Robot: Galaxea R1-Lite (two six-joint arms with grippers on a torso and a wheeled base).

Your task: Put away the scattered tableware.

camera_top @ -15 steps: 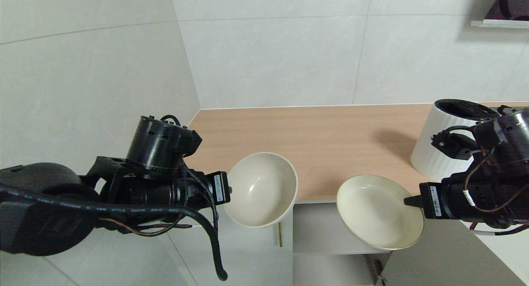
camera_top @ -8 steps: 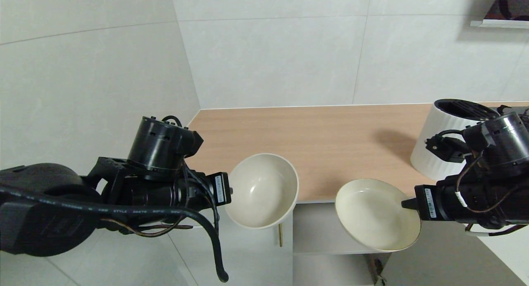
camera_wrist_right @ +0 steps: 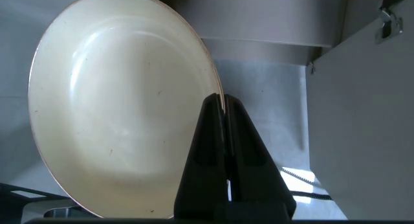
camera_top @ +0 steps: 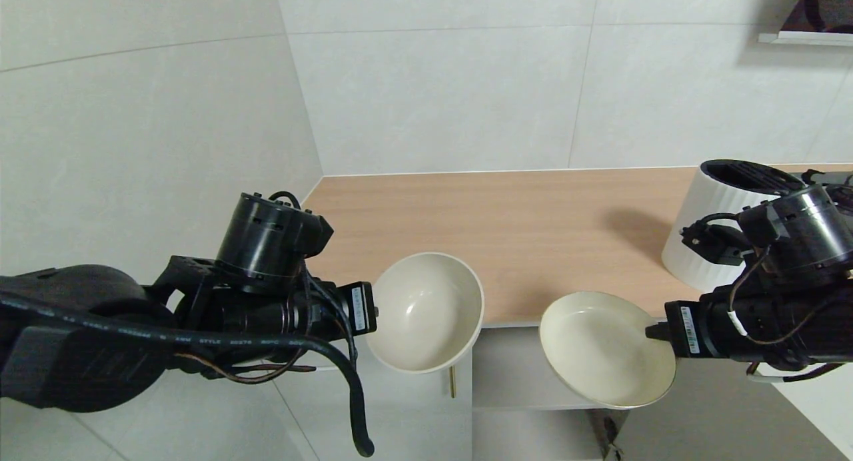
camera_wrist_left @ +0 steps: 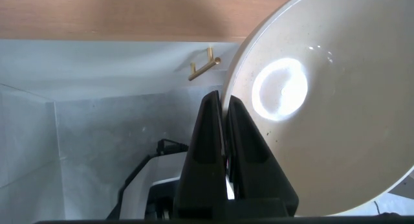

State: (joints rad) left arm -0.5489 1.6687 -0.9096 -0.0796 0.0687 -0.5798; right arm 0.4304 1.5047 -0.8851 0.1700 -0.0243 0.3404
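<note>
The left gripper is pinched tight on the rim of the bowl, which sticks out in front of it. The right gripper pinches the plate the same way.

The bowl and plate are plain cream — the countertop light wood-grain, the container ribbed white.

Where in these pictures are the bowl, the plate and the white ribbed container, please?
bowl (camera_top: 423,311): head view, on the bottom of its inside.
plate (camera_top: 603,348): head view, on the middle of its upper face.
white ribbed container (camera_top: 716,194): head view, on its side wall.
</note>
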